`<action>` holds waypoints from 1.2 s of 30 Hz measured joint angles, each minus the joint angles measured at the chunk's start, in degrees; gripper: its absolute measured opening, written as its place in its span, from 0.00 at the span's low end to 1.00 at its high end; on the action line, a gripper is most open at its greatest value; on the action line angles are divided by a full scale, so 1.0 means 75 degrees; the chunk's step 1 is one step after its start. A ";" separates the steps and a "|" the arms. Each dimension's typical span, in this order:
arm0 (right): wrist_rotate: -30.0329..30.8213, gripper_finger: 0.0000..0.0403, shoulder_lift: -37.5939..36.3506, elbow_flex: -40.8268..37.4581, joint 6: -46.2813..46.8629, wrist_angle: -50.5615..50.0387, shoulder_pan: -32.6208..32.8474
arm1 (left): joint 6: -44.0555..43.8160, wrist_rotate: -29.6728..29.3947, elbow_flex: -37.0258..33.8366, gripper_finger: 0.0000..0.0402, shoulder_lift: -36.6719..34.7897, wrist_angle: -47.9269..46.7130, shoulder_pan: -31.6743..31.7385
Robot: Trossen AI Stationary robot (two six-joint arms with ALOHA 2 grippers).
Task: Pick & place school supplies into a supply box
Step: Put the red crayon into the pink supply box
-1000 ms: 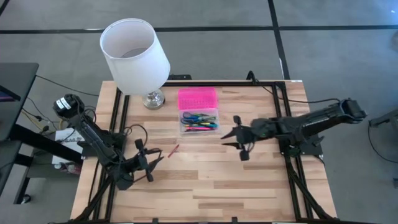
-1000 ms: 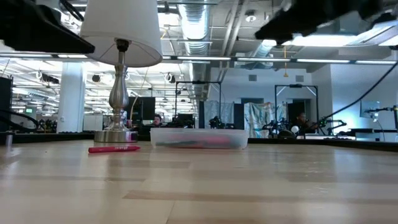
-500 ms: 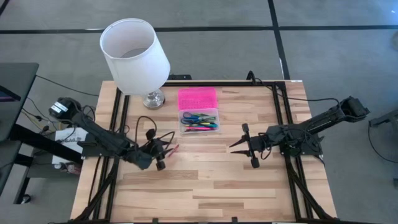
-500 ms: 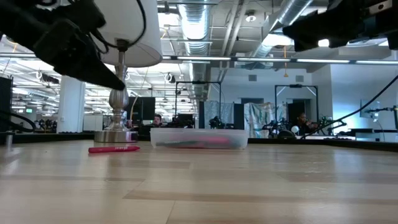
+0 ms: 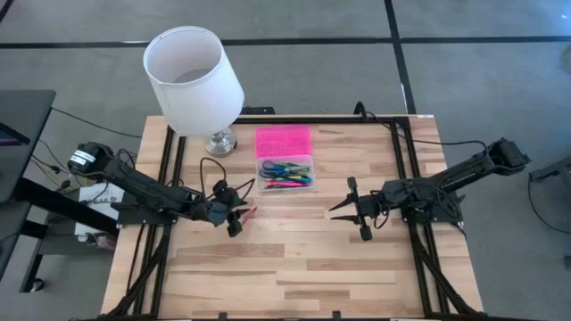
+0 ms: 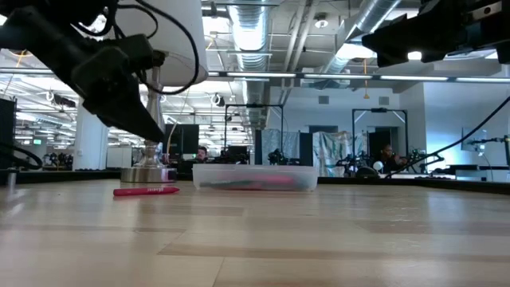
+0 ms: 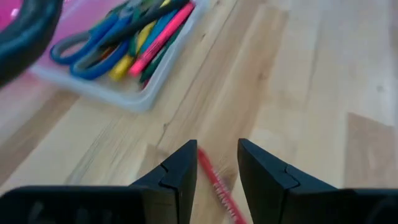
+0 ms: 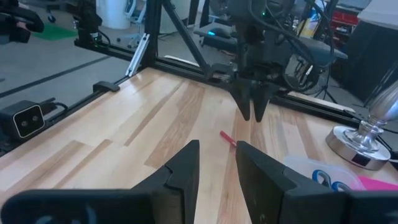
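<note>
Table point(image 5: 294, 267): light wood slats w/ black frame rails down both sides. Lamp point(image 5: 194, 69), white shade on a chrome base, stands at the far left corner; in low view its base point(image 6: 149, 171) sits behind the pen.

L arm point(image 5: 134, 187) reaches in from the left edge, low over the wood. R arm point(image 5: 446, 183) comes in from the right, held well apart from everything, gripper pointing toward table centre.

Box point(image 5: 285, 174): clear base w/ pink lid point(image 5: 283, 141) folded open flat on the far side, near the table's far-middle, just beside the lamp base. Inside: blue-handled scissors point(image 7: 93, 53), plus pens point(image 7: 158, 37) in pink, yellow, green, blue, lying lengthwise. Low view shows the box point(image 6: 255, 176) as a clear tub w/ pink showing through.

L gripper point(image 5: 234, 217) is above the pink pen, fingers point(image 7: 177, 177) part open, gap narrow, not around the pen; nothing gripped, no contact w/ pen. R gripper point(image 5: 350, 207) hangs over bare wood, fingers part open w/ a small gap, holding nothing.

Pink pen point(image 5: 247, 214) lies flat on the table, outside the box, near its left front corner, tilted diagonally. Also seen in low view point(image 6: 146, 190), L wrist view point(image 7: 217, 186) and R wrist view point(image 8: 227, 138).
</note>
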 joint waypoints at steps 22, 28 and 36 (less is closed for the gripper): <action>-0.0020 0.25 0.0003 0.0005 0.0003 0.0018 0.0313 | 0.0899 0.1002 0.0000 0.23 0.0908 0.0897 0.0083; -0.0017 0.25 0.0003 0.0008 0.0003 0.0007 0.0367 | 0.0461 0.1421 0.0000 0.23 0.0906 0.0458 0.0190; -0.0015 0.25 0.0003 0.0011 0.0006 0.0020 0.0364 | 0.0114 0.0895 0.0000 0.32 0.1026 0.0330 0.0231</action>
